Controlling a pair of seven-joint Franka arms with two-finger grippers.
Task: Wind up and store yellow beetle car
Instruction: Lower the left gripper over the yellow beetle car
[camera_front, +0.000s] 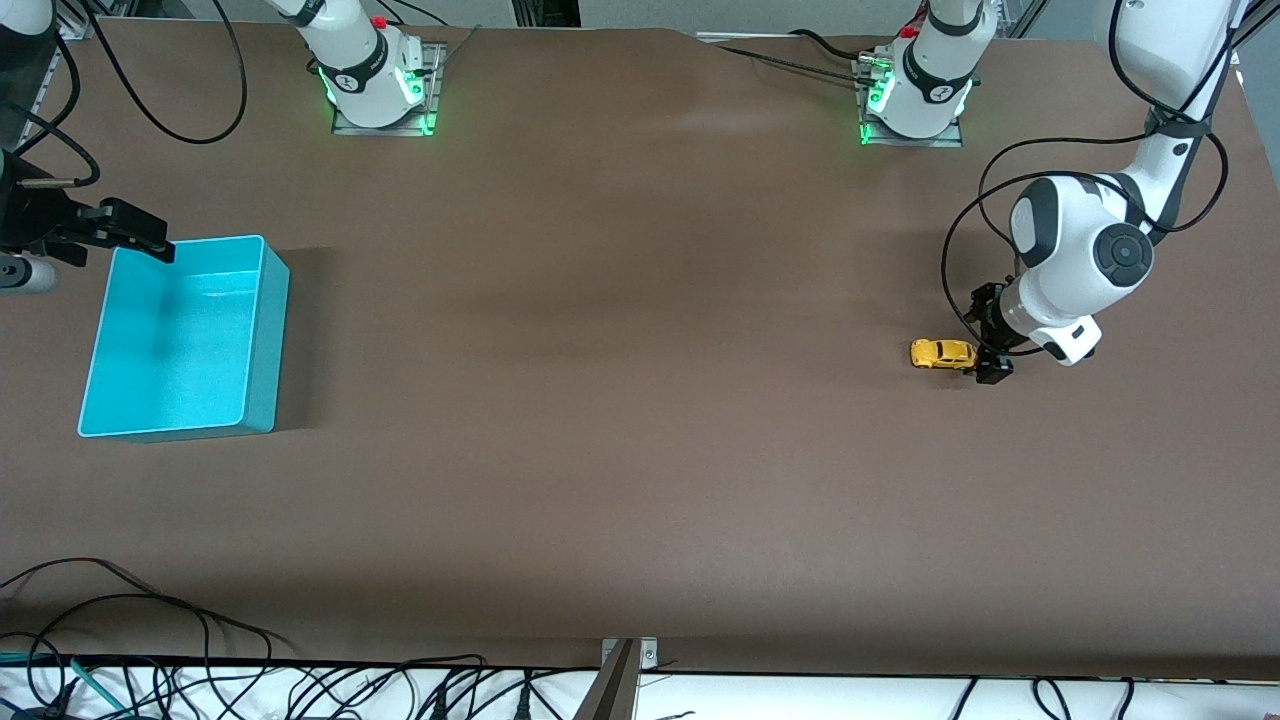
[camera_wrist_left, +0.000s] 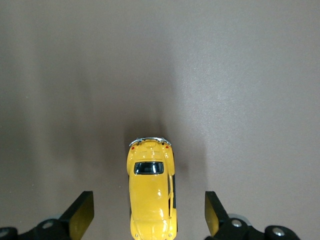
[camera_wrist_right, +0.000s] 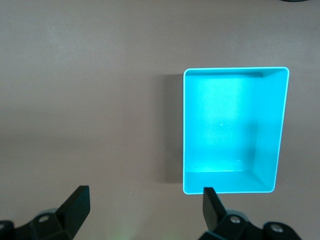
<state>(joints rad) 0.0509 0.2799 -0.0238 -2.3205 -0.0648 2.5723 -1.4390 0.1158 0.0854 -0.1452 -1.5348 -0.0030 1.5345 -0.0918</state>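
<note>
- Yellow beetle car (camera_front: 943, 353), a tiny rounded toy with dark windows and small black wheels, sits on the brown table (camera_front: 620, 400) toward the left arm's end, well apart from the turquoise rectangular plastic bin (camera_front: 178, 340).
- From the left wrist view I see the car (camera_wrist_left: 151, 192) lengthwise between my left gripper's fingers (camera_wrist_left: 82, 212), chrome bumper pointing away from the camera.
- My left gripper (camera_front: 990, 340) is down at the car's end, spread wide; neither finger touches the car body, with table showing on both sides.
- The bin lies at the right arm's end of the table, open side up, and I see nothing inside it.
- My right gripper (camera_front: 135, 232) hangs high above the bin, at the corner farthest from the front camera; in the right wrist view its fingers (camera_wrist_right: 77, 202) are released and hold nothing, with the bin (camera_wrist_right: 234, 131) below them.
</note>
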